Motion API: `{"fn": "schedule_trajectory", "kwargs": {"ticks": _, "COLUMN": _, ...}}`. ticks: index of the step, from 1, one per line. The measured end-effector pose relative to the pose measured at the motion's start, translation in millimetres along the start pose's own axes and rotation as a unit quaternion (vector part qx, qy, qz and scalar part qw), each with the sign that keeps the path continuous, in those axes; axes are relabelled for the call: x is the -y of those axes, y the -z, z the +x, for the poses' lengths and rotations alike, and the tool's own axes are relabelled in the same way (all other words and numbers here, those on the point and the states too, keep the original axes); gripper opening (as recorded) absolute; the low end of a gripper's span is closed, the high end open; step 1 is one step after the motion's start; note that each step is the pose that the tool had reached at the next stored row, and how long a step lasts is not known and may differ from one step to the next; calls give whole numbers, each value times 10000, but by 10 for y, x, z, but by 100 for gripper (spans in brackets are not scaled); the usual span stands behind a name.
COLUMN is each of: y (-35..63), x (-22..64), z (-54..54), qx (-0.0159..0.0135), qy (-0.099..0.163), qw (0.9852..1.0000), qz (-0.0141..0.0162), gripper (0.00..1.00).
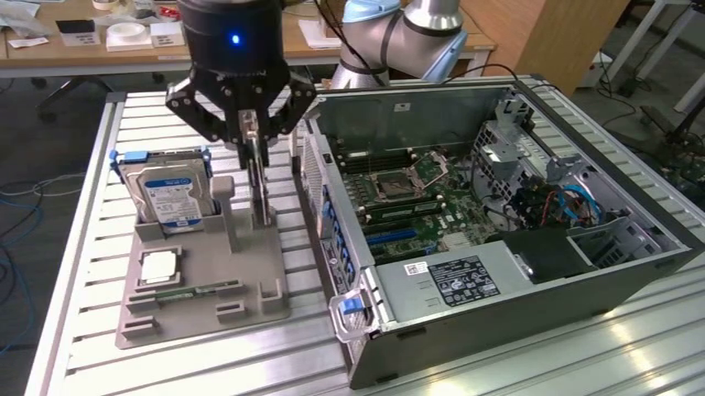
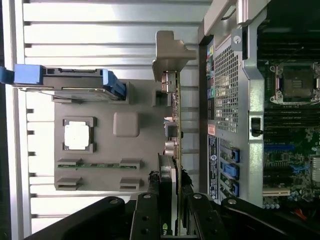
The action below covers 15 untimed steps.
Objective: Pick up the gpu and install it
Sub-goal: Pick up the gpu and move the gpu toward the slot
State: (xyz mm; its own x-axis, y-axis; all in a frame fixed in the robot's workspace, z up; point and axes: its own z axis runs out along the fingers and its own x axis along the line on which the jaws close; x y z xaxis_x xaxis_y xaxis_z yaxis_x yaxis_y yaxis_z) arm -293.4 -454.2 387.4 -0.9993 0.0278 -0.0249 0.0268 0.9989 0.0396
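Supporting table (image 1: 66, 330): ribbed silvery metal slats.
case (image 1: 529, 318): dark open computer box, centre-right of the exterior view; green board inside, black-and-white sticker (image 1: 457, 280) with print too small to read.
holder (image 1: 198, 318): grey plastic tray with slots, lower left of the exterior view.
claw (image 1: 253, 136): black, upper middle of the exterior view, pinching the top edge of the gpu (image 1: 260, 190).
hard drive (image 1: 167, 198): silver, blue-white label, writing unreadable, upright in the holder.
gpu: thin flat card on edge above the holder, silver bracket at one end, just beside the case.
chip (image 1: 158, 266): square, silvery, flat in the holder.
memory stick (image 1: 187, 290): green, flat.
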Motion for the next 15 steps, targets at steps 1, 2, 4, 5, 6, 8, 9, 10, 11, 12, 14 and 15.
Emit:
{"fn": "schedule_trajectory", "kwargs": {"ticks": 1, "y": 46, "x": -2, "z": -1, "qx": 0, "qy": 1, "qw": 10000, "qz": 0, "gripper": 27}}
{"fn": "schedule_trajectory", "kwargs": {"ticks": 2, "y": 87, "x": -3, "z": -2, "qx": 0, "qy": 1, "qw": 10000, "qz": 1, "gripper": 27}}
{"fn": "schedule_trajectory", "kwargs": {"ticks": 4, "y": 164, "x": -7, "z": -4, "qx": 0, "qy": 2, "qw": 10000, "qz": 0, "gripper": 27}}
{"fn": "schedule_trajectory", "kwargs": {"ticks": 5, "y": 197, "x": -8, "z": -5, "qx": -1, "qy": 2, "qw": 10000, "qz": 1, "gripper": 27}}
{"fn": "schedule_trajectory", "kwargs": {"ticks": 6, "y": 222, "x": -9, "z": -6, "qx": 0, "qy": 2, "qw": 10000, "qz": 0, "gripper": 27}}
{"fn": "schedule_trajectory", "kwargs": {"ticks": 8, "y": 260, "x": -10, "z": -7, "qx": 0, "qy": 3, "qw": 10000, "qz": 0, "gripper": 27}}
{"fn": "schedule_trajectory", "kwargs": {"ticks": 9, "y": 284, "x": -11, "z": -7, "qx": 0, "qy": 3, "qw": 10000, "qz": 0, "gripper": 27}}
{"fn": "schedule_trajectory", "kwargs": {"ticks": 10, "y": 309, "x": -12, "z": -8, "qx": -1, "qy": 3, "qw": 10000, "qz": 0, "gripper": 27}}
{"fn": "schedule_trajectory", "kwargs": {"ticks": 11, "y": 335, "x": -13, "z": -8, "qx": -1, "qy": 3, "qw": 10000, "qz": 1, "gripper": 27}}
{"fn": "schedule_trajectory", "kwargs": {"ticks": 12, "y": 354, "x": -14, "z": -9, "qx": 0, "qy": 3, "qw": 10000, "qz": 0, "gripper": 27}}
{"fn": "schedule_trajectory", "kwargs": {"ticks": 14, "y": 362, "x": -14, "z": -9, "qx": 0, "qy": 3, "qw": 10000, "qz": 0, "gripper": 27}}
{"fn": "schedule_trajectory", "kwargs": {"ticks": 15, "y": 362, "x": -14, "z": -9, "qx": 0, "qy": 3, "qw": 10000, "qz": -1, "gripper": 27}}
